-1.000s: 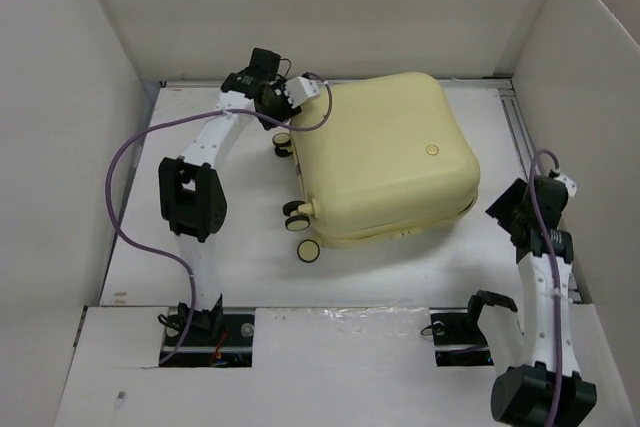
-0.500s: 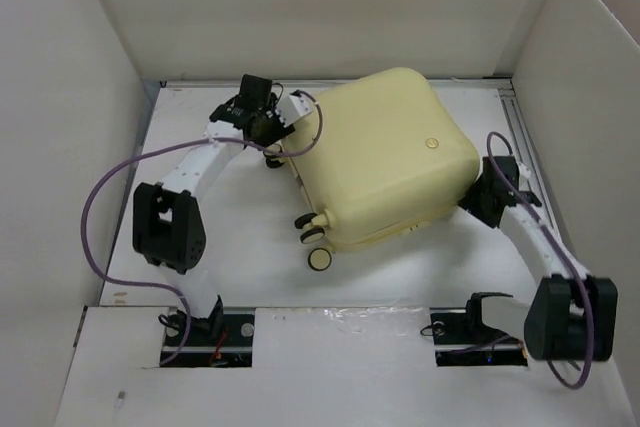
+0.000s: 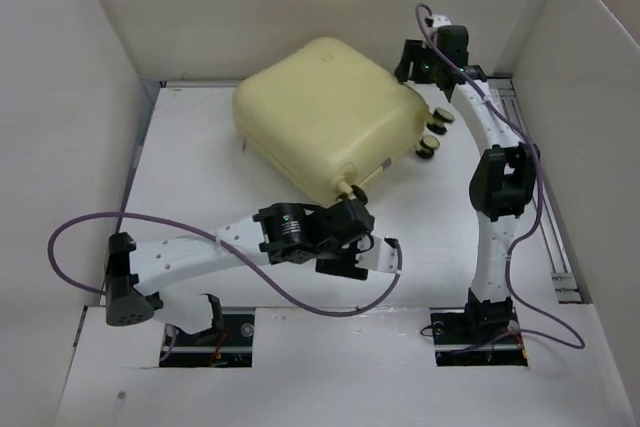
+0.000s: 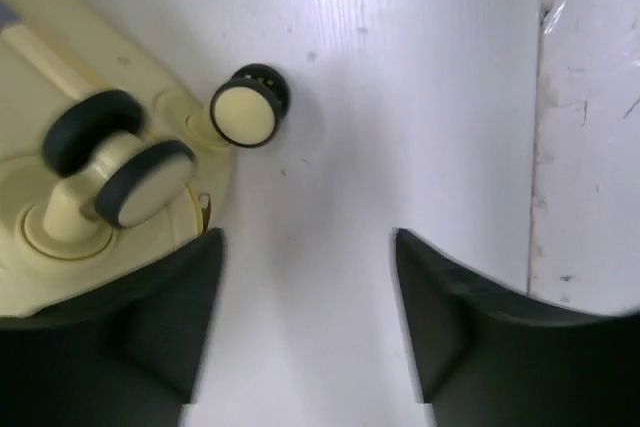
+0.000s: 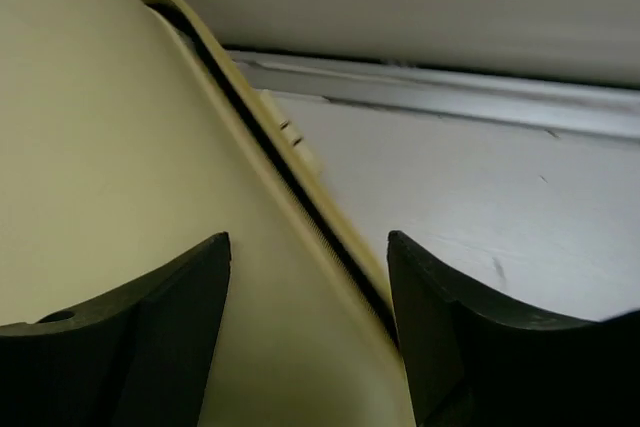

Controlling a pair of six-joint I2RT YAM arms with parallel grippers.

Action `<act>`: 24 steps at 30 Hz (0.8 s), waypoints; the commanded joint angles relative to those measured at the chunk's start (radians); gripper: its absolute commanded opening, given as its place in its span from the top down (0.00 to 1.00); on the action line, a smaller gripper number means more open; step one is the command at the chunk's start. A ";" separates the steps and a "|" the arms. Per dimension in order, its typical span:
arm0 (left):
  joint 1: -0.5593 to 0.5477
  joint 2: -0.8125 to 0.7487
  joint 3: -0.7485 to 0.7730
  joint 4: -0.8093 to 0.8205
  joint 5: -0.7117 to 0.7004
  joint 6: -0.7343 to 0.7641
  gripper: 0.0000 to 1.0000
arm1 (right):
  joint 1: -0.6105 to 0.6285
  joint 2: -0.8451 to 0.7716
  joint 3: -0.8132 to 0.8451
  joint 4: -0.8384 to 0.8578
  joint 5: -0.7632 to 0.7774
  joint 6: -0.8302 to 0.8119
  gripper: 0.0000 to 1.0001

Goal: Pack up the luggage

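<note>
Fingers of the left gripper: apart, with only bare white table between them. A second ago this gripper was up at the far left corner of the case.
Left arm: lies low across the near part of the table and reaches right, its gripper just on the near side of the luggage's near corner. Earlier it stood folded along the left side.
Purple cable: bulges out to the left of that arm, and a second loop hangs under the forearm.
Luggage: pale yellow, shell upward, at the far middle of the table close to the back wall. A second ago it sat further right and nearer. It has since slid back and to the left and swung round.
Wheels: now face right and near, where before they faced left. In the left wrist view a twin caster and a single disc sit just beside the left finger. I cannot tell whether they touch it.
Right arm: stretched up along the right side. A second ago it was folded low by the near right edge.
Right gripper: at the luggage's far right corner.
Right fingers: apart over the shell, with the dark zip line running between them. I cannot tell whether they touch the shell.
</note>
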 commanded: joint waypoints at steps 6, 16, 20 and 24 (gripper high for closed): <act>0.012 0.090 0.308 -0.109 0.075 0.015 0.15 | 0.068 -0.289 -0.230 -0.010 -0.224 -0.024 0.29; 0.150 0.235 0.379 0.076 -0.193 0.085 0.01 | -0.118 -0.581 -0.476 -0.065 -0.227 -0.096 0.26; 0.222 0.343 0.482 0.110 -0.137 0.147 0.00 | -0.173 -0.650 -0.592 -0.074 -0.299 -0.155 0.25; 0.263 0.447 0.559 0.113 -0.026 0.181 0.00 | -0.228 -0.704 -0.742 -0.042 -0.391 -0.173 0.25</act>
